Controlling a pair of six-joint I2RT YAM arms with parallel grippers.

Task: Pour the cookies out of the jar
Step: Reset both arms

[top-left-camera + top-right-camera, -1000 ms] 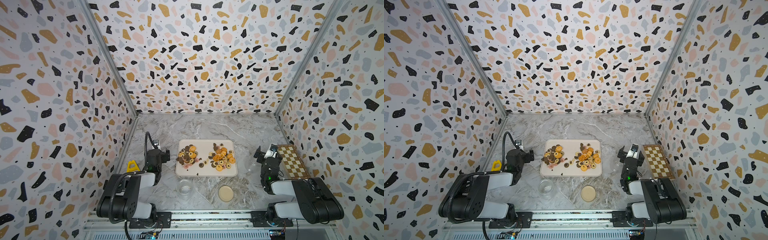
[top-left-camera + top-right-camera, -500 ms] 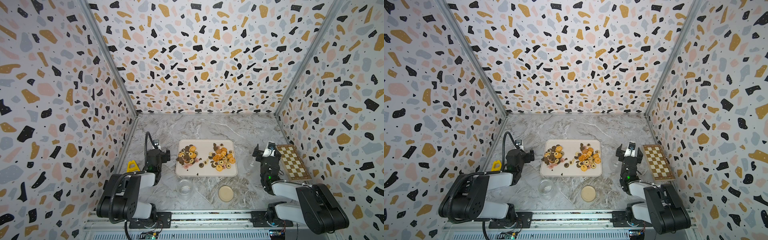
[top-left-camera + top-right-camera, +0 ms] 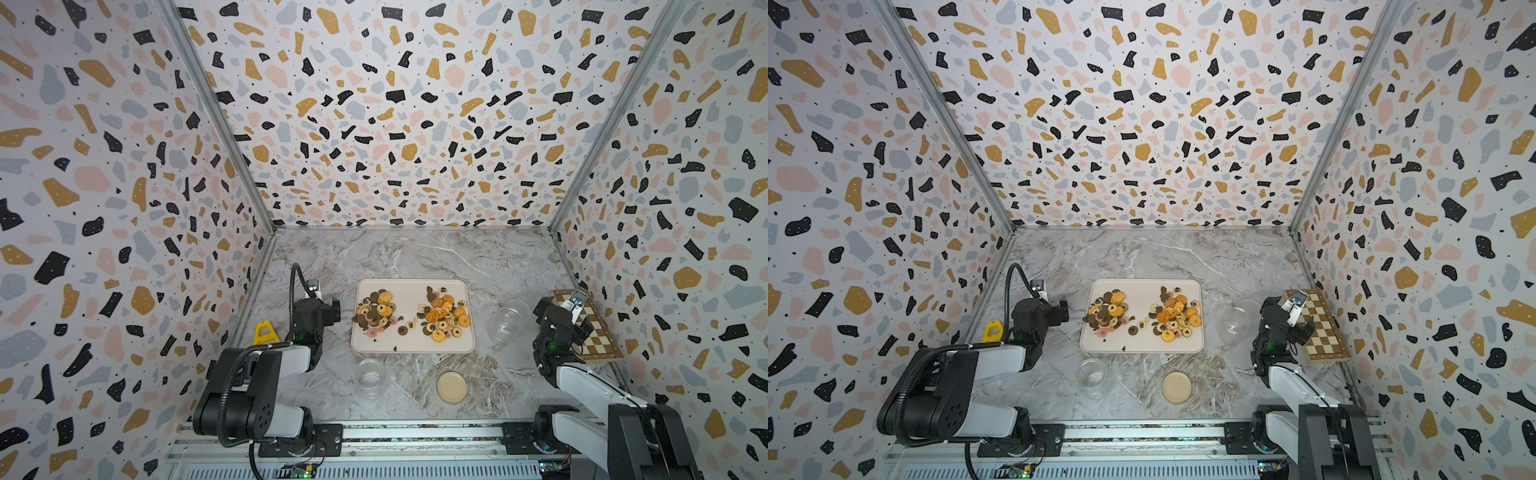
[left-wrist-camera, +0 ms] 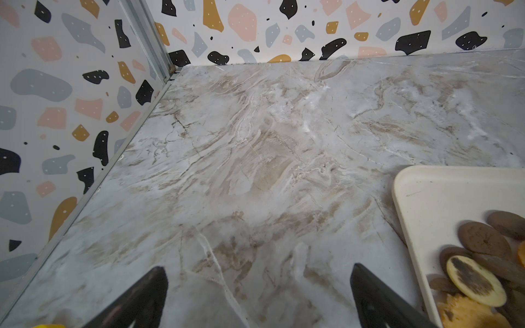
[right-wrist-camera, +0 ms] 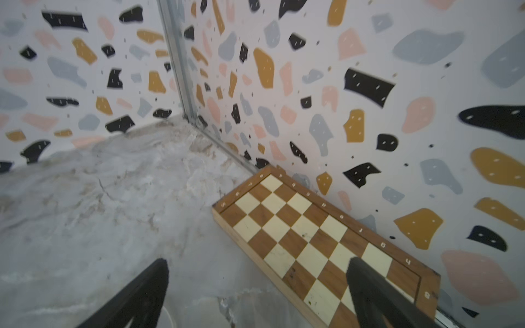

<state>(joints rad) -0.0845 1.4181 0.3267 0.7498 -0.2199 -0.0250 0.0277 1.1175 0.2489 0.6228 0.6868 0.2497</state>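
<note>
While both arms sit low at the sides of the surface [image 3: 415, 257], you can see the cookies [image 3: 376, 311] lying in two heaps on the cream tray [image 3: 411, 291]. Your left hand [image 4: 258, 268] is spread wide and holds nothing, just beside the tray's left edge. Your right hand [image 5: 257, 260] is likewise released, one finger over the chessboard [image 5: 312, 235], the other over bare marble. Between that hand and the tray, a clear tipped jar [image 3: 506, 322] looks to lie on its side. An upright jar [image 3: 369, 375] and a round lid [image 3: 451, 387] rest in front of the tray.
</note>
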